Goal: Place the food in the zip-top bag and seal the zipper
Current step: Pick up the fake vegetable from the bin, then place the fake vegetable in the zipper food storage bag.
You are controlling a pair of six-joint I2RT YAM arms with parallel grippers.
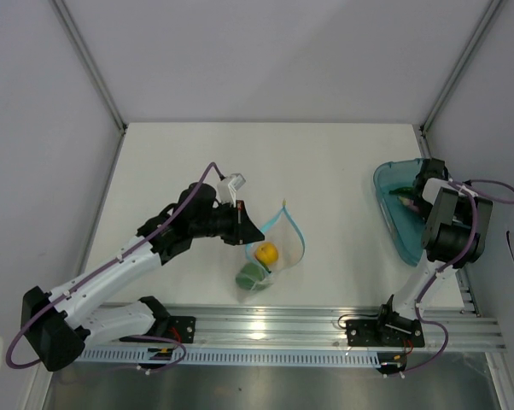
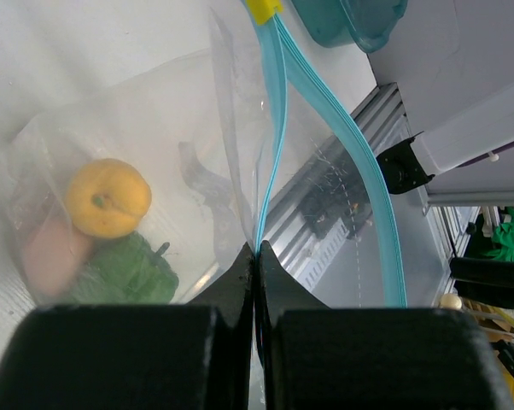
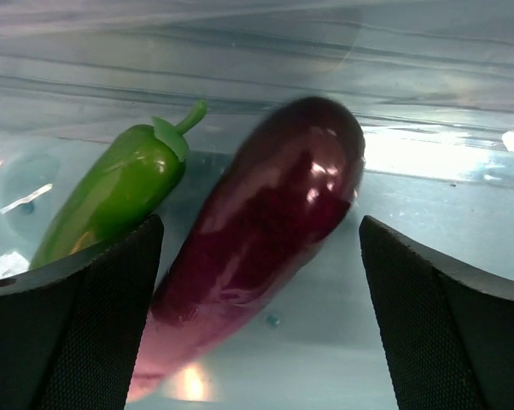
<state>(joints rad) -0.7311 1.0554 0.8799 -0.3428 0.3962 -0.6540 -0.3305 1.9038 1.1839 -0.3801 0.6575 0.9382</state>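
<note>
Top view: zip-top bag point(image 1: 274, 249) lies on the white table point(image 1: 189, 162) a little toward 6 o'clock from centre, mouth gaping toward 12 o'clock. The left gripper point(image 1: 245, 230) meets it from 9 o'clock. In the left wrist view that gripper's point(image 2: 255, 256) jaws are pressed fully together on the bag's edge, pinching it partway along one teal track; from the yellow slider the two teal tracks spread apart, so the mouth is unsealed. Inside the bag are the yellow pepper point(image 2: 108, 197), the green bell pepper point(image 2: 127, 272) just below it and touching it, and the pale egg point(image 2: 49, 254) at 9 o'clock of the green one. The teal tray point(image 1: 395, 218) sits at the table's 3 o'clock edge, with the right gripper point(image 1: 415, 195) lowered into it. In the right wrist view the jaws of that gripper point(image 3: 259, 256) stand wide apart, one finger on each side of the dark purple eggplant point(image 3: 265, 226), which lies on the tray floor. Contact with either finger cannot be told. A long green pepper point(image 3: 112, 201) lies beside the eggplant, at its 9 o'clock.
</note>
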